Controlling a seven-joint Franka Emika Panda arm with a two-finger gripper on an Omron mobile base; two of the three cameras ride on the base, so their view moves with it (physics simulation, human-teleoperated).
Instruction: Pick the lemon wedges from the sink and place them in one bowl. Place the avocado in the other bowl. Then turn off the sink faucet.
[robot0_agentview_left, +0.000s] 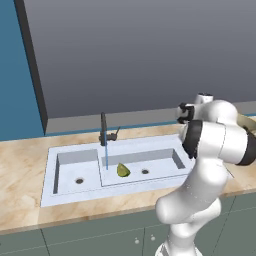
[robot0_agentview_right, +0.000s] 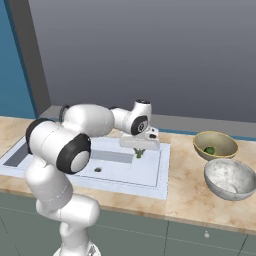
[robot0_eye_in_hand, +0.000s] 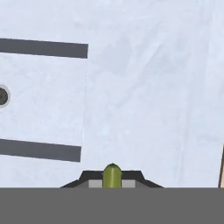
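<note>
Yellow-green and pointed, one lemon wedge (robot0_eye_in_hand: 112, 176) sits pinched between the tips of the tool (robot0_agentview_right: 139, 151), carried above the right rim of the sink (robot0_agentview_right: 150, 182). The avocado lies on the floor of the longer basin, between the thin stream from the faucet (robot0_agentview_left: 104, 129) (water running) and the drain hole. I judge these pieces light, stiff and slick when wet, so a grip across the thick middle looks safest, not the tapered ends. On the bench to the right, the tan bowl (robot0_agentview_right: 216, 145) holds a green lemon wedge; the grey bowl (robot0_agentview_right: 231, 179), nearer the front edge, looks empty.
</note>
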